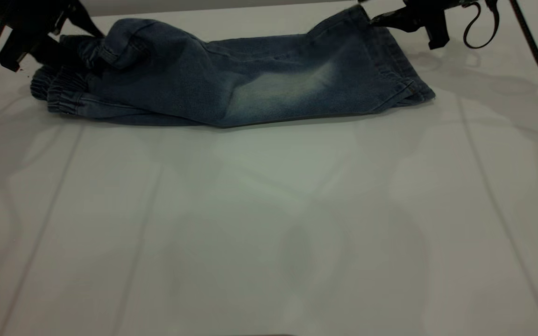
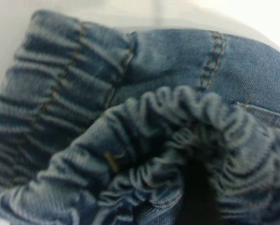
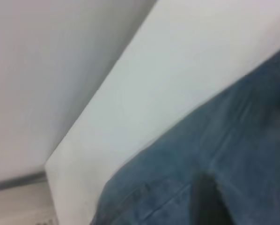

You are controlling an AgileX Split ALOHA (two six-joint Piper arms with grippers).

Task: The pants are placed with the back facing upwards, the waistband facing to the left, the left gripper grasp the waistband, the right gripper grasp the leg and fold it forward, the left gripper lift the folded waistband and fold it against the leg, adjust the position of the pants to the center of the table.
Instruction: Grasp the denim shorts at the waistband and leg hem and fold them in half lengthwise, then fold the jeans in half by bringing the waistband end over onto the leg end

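— Where have the jeans (image 1: 231, 79) ended up?

— At the far side of the table (image 1: 269, 224), lying long-ways across it from one arm to the other. The near half of the tabletop has nothing of theirs on it, so I'd say the centring is still to come.

— Which end is which?

— The gathered elastic waistband (image 1: 63, 91) is at the left, the leg hems (image 1: 399, 70) at the right. They look already doubled lengthwise, one leg over the other, with a pale faded patch around the middle.

— And the claws?

— The left claw (image 1: 70, 49) sits right at the waistband end, down in the bunched cloth. Its own camera shows ruffled elastic pushed up in a hump with something dark buried in it, so I take it to be pinching the waistband, though I can't see the tips cleanly. The right claw (image 1: 374, 19) is at the far corner of the leg end, its tip touching the denim; whether it's gripping or just resting there, I cannot tell.

— So the next fold?

— I'd judge it runs along that long axis: waistband carried rightward over the legs. The left arm is the nearer one for that. The fabric looks thick and soft, likely to slump.
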